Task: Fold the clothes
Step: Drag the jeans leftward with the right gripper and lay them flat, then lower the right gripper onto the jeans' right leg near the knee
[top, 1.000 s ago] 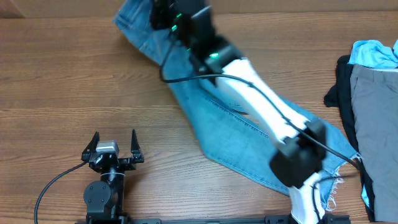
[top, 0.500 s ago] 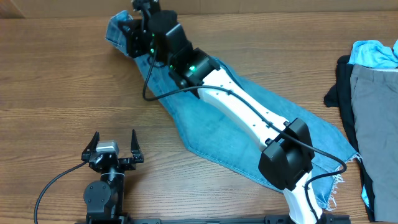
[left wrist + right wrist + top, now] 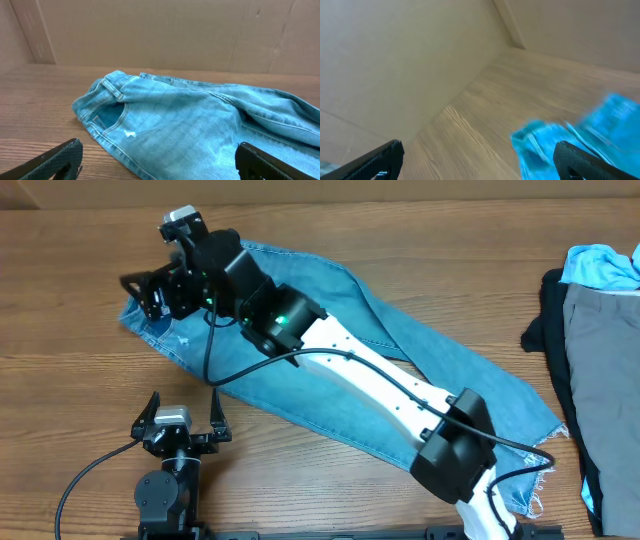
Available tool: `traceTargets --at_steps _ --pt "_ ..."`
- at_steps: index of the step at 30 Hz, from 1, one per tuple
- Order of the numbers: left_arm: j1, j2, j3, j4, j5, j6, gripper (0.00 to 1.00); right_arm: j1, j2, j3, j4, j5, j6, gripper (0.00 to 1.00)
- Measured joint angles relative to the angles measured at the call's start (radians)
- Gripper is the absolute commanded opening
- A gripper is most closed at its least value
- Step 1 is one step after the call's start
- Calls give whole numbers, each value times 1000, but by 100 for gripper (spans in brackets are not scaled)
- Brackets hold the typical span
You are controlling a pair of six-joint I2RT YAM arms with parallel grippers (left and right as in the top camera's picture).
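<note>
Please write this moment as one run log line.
left gripper: open, empty | right gripper: open, over waist end | jeans: spread flat, unfolded

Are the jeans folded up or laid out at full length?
Laid out, not folded crosswise: the jeans run diagonally across the table, waistband at far left, frayed hems at near right.

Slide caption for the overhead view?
Right end effector open over waist end of jeans; left end effector open, apart from them.

Bright, even, diffuse light; only a soft shadow hugs the right arm (image 3: 350, 370). The right wrist view is motion-blurred, the jeans (image 3: 610, 115) smeared at 4 o'clock. Other views are mostly sharp.
</note>
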Motion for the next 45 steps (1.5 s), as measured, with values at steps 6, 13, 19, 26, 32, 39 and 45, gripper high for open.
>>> traceTargets --at_steps 6,13,19,26,32,39,45 --pt "0 0 0 0 0 0 100 -116 -237 6 -471 146 -40 100" --pt "0 0 0 0 0 0 100 -363 -502 56 -943 271 -28 91" --pt "0 0 0 0 0 0 100 -540 -471 6 -1140 256 -19 30" --pt "0 0 0 0 0 0 100 -625 -406 -155 -1141 201 -18 4" --pt "0 0 0 0 0 0 100 -623 -406 -388 -1127 253 11 4" --pt "0 0 0 0 0 0 100 -623 -406 -629 -1022 341 105 16" --pt "0 0 0 0 0 0 100 -623 -406 -799 -856 356 125 32"
